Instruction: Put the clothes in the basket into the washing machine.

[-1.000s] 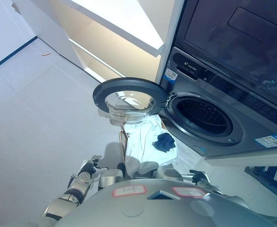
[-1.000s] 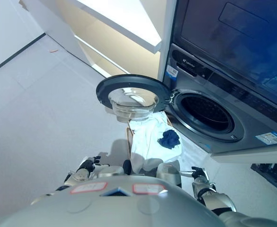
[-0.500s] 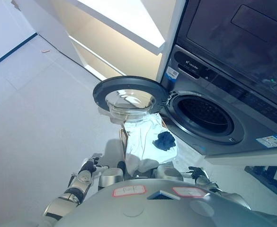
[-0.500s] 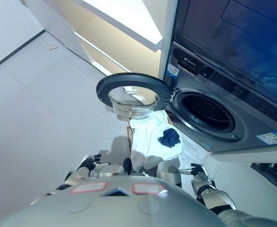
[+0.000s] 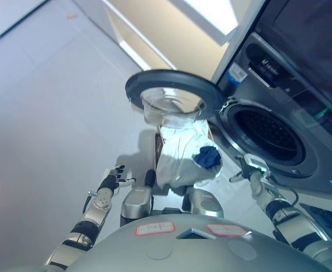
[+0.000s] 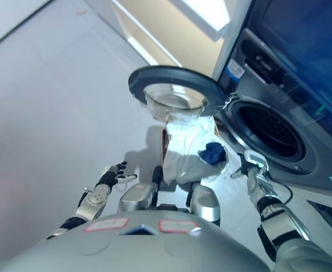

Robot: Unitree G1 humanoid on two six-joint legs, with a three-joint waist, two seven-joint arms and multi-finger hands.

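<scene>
Reaching hand: the right hand (image 6: 251,169) is raised between the basket and the washing machine, just in front of the drum opening (image 6: 268,134); its fingers look loosely spread and grip nothing, though at this angle that is a probable reading only.
Idle hand: the left hand (image 5: 110,182) hangs low on the robot's left, over bare floor, fingers relaxed and apart, touching nothing.
Basket: the basket (image 5: 158,152) stands on the floor directly below the open door; only its brown rim shows, the rest being hidden by its load.
Clothes: the white cloth (image 5: 180,153) fills the basket and spills over its near edge; a dark blue garment (image 5: 209,157) lies bunched on top, toward the machine side. None of it is in the drum.
Reason for placement: the basket sits next to the opening, so that a lift and a short carry to the right should serve; the right hand is the nearer one to both.
Door: the round door (image 6: 175,90) is swung fully open to the left, its glass bowl overhanging the basket's far end.
Machine: the washing machine (image 5: 302,122) is dark grey; the drum appears empty.
Floor: the floor (image 5: 46,119) is pale, smooth and level.
Room: a light cabinet (image 5: 171,28) stands left of the machine.
</scene>
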